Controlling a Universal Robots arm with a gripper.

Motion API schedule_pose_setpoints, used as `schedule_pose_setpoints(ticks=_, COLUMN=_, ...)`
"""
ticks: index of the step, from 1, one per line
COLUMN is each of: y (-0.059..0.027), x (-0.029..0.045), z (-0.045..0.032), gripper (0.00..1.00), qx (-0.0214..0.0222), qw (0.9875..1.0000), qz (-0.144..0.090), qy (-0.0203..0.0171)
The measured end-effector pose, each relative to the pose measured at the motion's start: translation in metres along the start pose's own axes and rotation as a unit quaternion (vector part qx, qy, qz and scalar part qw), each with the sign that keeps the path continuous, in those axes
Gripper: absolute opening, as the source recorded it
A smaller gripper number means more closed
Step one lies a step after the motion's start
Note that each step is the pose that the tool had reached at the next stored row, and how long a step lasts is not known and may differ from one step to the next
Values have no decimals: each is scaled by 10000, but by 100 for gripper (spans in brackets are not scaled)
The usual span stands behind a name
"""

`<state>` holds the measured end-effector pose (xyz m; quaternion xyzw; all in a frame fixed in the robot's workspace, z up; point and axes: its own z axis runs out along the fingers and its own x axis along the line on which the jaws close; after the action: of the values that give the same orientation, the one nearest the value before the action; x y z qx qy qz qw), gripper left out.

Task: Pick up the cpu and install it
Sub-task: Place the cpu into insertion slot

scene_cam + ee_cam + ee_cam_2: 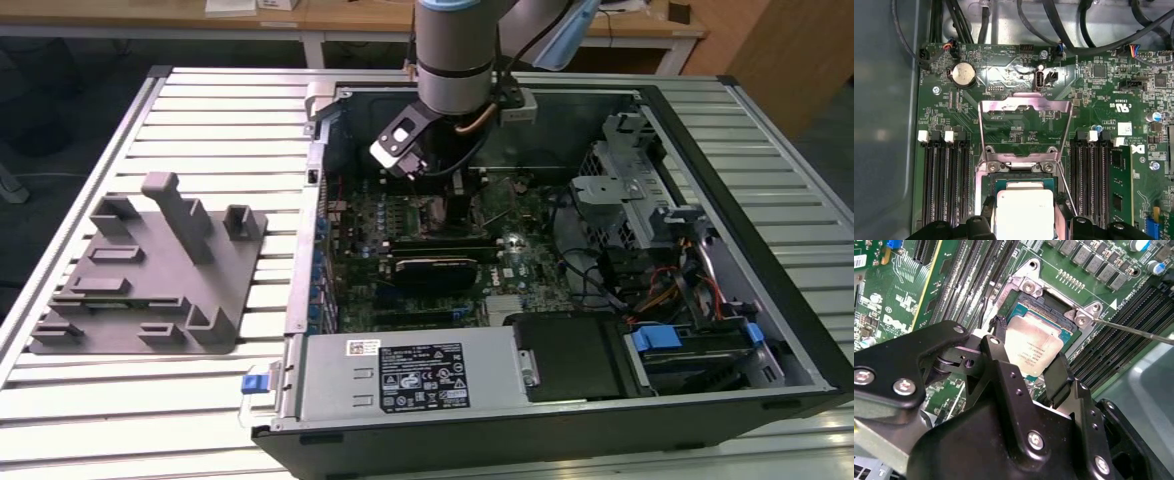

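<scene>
Slatted tabletop (200, 110) carries the open computer case (561, 440) at the exterior view's centre and right, with the grey fixture block (134, 280) at its left. Memory slots (944, 185) hem the socket (1026, 287) on both sides, and its metal frame (1024, 107) stands flipped up. The gripper (1026, 352) clamps the cpu (1036, 347) by opposite edges, directly over the socket.

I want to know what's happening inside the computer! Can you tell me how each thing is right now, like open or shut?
gripper: shut on the cpu, down inside the case.
cpu: held flat, right at the socket.
socket frame: flipped up, open.
lever: unlatched, sticking out.
computer case: lying on its side, open.
</scene>
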<state>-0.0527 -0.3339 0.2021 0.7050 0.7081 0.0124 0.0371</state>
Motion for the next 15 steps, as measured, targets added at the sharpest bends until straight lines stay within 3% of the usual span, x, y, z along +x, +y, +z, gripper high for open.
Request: schedule_pose_setpoints(ticks=15, y=-6, x=2, z=63, gripper=55, qx=0, qw=10000, qz=1, qy=0)
